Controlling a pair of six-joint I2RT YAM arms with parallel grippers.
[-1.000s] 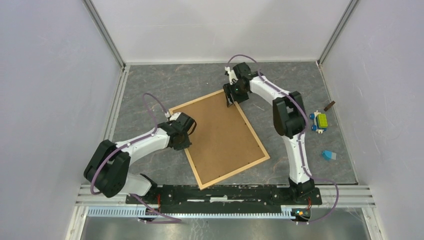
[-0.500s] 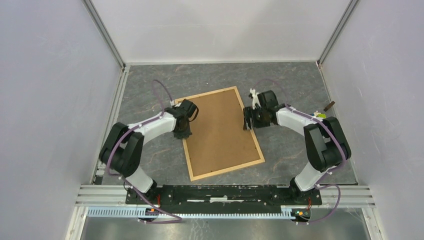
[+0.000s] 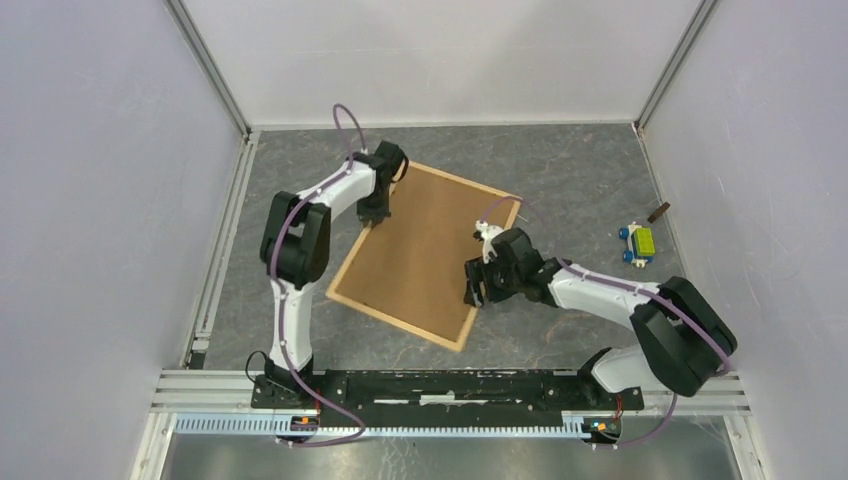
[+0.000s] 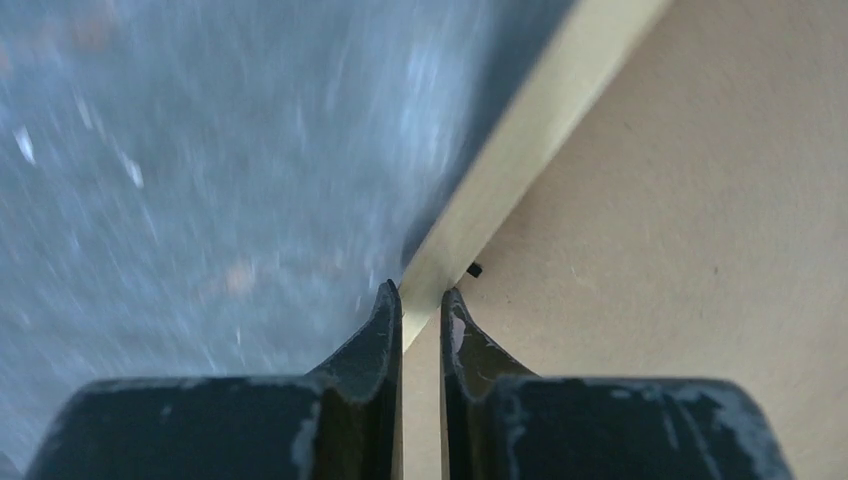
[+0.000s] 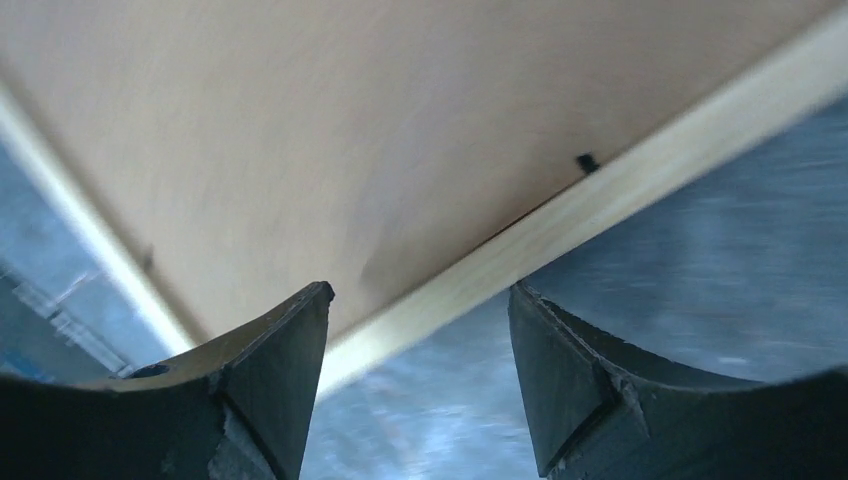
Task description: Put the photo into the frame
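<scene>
- The frame (image 3: 395,319) lies face-down on the gray table (image 3: 580,180), about mid-table and turned at an angle, with its brown backing board (image 3: 420,255) facing up.
- The left gripper (image 4: 420,295) is at the frame's far-left rail, fingers nearly together and pinching the light wood.
- The right gripper (image 5: 420,300) is over the near-right rail, fingers spread wide on either side and holding nothing.
- A little blue-and-yellow toy (image 3: 638,244) sits well off to the right.
</scene>
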